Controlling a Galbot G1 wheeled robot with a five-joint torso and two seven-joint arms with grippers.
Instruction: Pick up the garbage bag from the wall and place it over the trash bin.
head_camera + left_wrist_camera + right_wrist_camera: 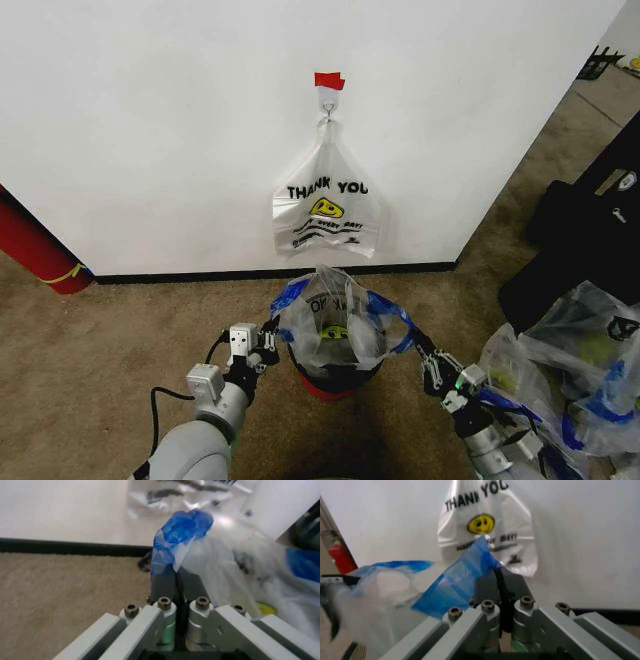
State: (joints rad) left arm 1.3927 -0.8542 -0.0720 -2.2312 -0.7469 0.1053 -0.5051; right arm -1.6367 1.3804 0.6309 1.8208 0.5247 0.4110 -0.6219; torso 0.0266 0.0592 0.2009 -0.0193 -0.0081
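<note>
Lower centre of the head view: the garbage bag [335, 325], translucent with blue patches, sits stretched open over the trash bin [335, 378], whose black mesh and red base show through and below the plastic.

Left gripper [272, 335] is at the bag's left handle, lower left of centre. In the left wrist view its jaws are together, clamped on a twist of blue film [180, 532].

Right gripper [425, 358] is at the opposite handle, lower right of centre. The right wrist view shows those jaws pinched shut on a blue flap [465, 579] too.

I judge the step in hand to be seating the bag's mouth around the bin rim. To do it well I want both handles pulled apart evenly and lowered together, so the film drapes outside the mesh all round rather than bunching on one side. The plastic is thin; too much outward tension could tear a handle or tip the light bin. I cannot tell whether the far rim is covered.

Around it: a whiter "THANK YOU" bag [325, 205] hangs on the hook [327, 100] under the red tape strip [328, 80], directly above the bin on the wall [150, 130]. It is apart from the working bag, but close enough that raising the handles could brush it. Bulging bags [570, 370] crowd the lower right, just beside the right arm. Any outward swing there risks snagging them. A red cylinder [35, 250] stands at the left edge, well apart.
</note>
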